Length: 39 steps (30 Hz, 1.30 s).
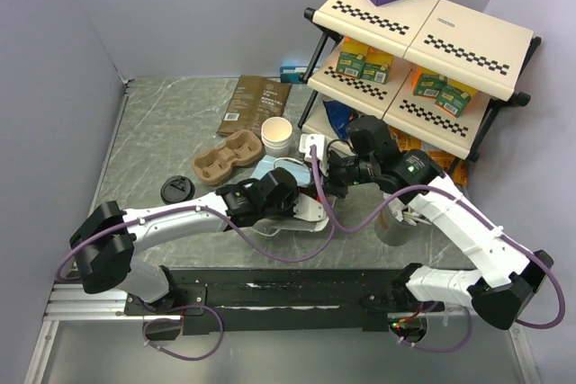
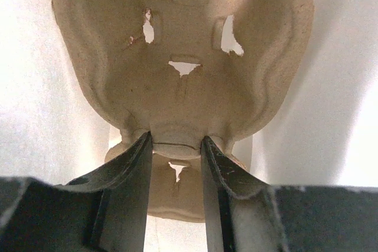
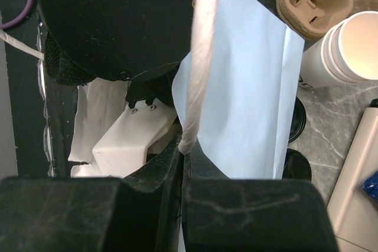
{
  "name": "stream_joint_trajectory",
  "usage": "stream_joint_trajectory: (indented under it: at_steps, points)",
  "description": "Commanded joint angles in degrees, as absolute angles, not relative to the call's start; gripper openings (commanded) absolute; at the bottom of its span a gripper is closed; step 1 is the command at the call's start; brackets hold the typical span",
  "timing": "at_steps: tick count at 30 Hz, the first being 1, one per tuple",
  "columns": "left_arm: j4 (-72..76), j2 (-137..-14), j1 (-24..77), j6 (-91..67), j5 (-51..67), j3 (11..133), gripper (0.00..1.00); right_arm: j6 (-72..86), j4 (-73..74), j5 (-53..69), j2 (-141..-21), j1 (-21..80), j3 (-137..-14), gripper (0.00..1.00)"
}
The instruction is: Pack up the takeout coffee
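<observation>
Left wrist cam shows what the top view cannot: my left hand (image 2: pixel 177 140), about a third open, has its fingers clamped on a ridge of a pulp carrier (image 2: pixel 183 57), w/ white paper all round it. Right wrist cam: my right hand (image 3: pixel 183 146) is pinched closed on the handle of the paper bag (image 3: pixel 248 75). Top view: the takeout cup (image 1: pixel 277 135) stands open-topped on the worktop (image 1: pixel 162 132), just beside a second carrier (image 1: pixel 225 157). A black lid (image 1: pixel 177 189) lies apart from it, further left.

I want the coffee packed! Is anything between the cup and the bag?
Nothing visible lies between the cup and the bag beside it, but the left end effector is inside the bag, holding a carrier there.
</observation>
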State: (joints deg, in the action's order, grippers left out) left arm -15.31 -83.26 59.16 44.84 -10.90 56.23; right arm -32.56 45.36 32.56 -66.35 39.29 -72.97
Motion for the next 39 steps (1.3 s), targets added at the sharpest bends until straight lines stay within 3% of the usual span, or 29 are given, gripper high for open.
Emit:
stream_joint_trajectory:
  at_steps: [1, 6, 13, 23, 39]
  points:
    - [-13.4, -85.0, 59.1, 48.2, -14.2, 56.2, 0.01, -31.6, 46.7, 39.1, -66.8, 41.5, -75.8, 0.00]
    - [-22.0, -87.0, 59.2, 51.2, -10.9, 58.7, 0.01, -24.7, 44.3, 36.7, -68.0, 41.4, -77.9, 0.00]
    - [-17.9, -83.0, 59.2, 47.8, -12.4, 55.2, 0.01, -20.7, 40.8, 30.3, -69.0, 40.3, -78.9, 0.00]
    - [-13.5, -88.6, 59.4, 49.6, -19.0, 56.9, 0.01, -21.6, 43.7, 38.6, -69.3, 41.0, -79.0, 0.00]
    - [-12.0, -93.2, 57.3, 44.7, -17.3, 57.4, 0.01, -21.7, 44.7, 41.5, -68.6, 41.1, -79.3, 0.00]
